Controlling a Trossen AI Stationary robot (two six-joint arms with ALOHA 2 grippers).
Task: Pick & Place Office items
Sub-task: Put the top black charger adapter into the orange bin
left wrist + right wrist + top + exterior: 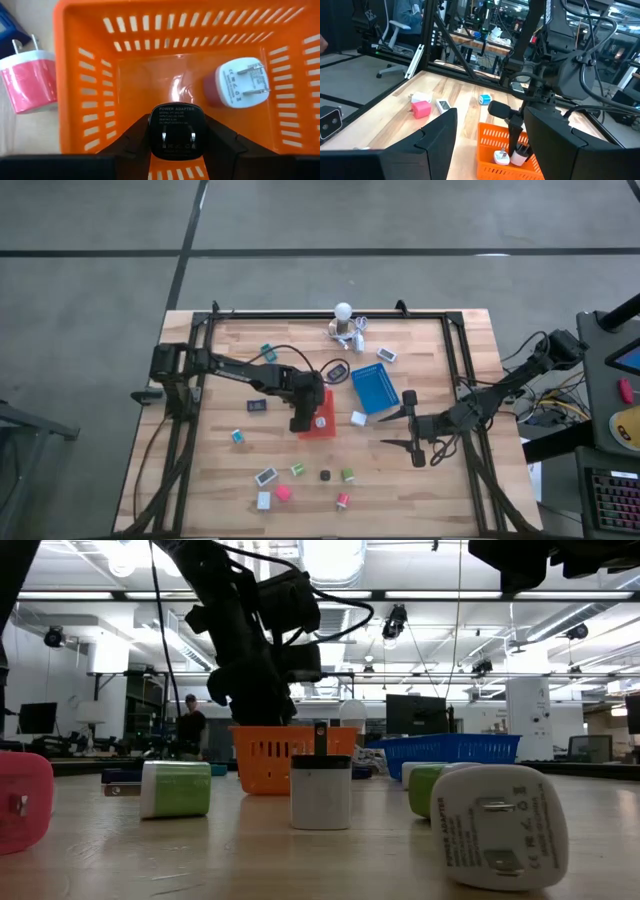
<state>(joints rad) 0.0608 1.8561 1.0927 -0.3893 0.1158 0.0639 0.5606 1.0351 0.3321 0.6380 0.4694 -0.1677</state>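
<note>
My left gripper (pixel 303 420) is over the orange tray (pixel 324 426), shut on a black power adapter (pixel 176 131). A pink and white adapter (pixel 237 85) lies on the tray floor. Another pink adapter (pixel 27 80) lies on the table outside the tray wall. My right gripper (pixel 390 430) is open and empty, right of the orange tray and below the blue tray (pixel 375 388). Several small adapters lie on the near half of the table, among them a green one (pixel 347 474), a pink one (pixel 283 493) and a black one (pixel 325 475). My left gripper pinches the black adapter by its two opposite sides (pixel 152 131) between its two fingers. The pronged face (pixel 176 137) is turned back toward the wrist. The fingers come from above, pointing down into the orange tray. I cannot tell whether the adapter touches the tray floor.
A white round-bulbed cluster with cables (pixel 345 320) stands at the far edge. Small devices lie at the far side too: a teal one (pixel 268 352) and a white one (pixel 386 355). A white one (pixel 358 418) sits between the trays. A black frame borders the table.
</note>
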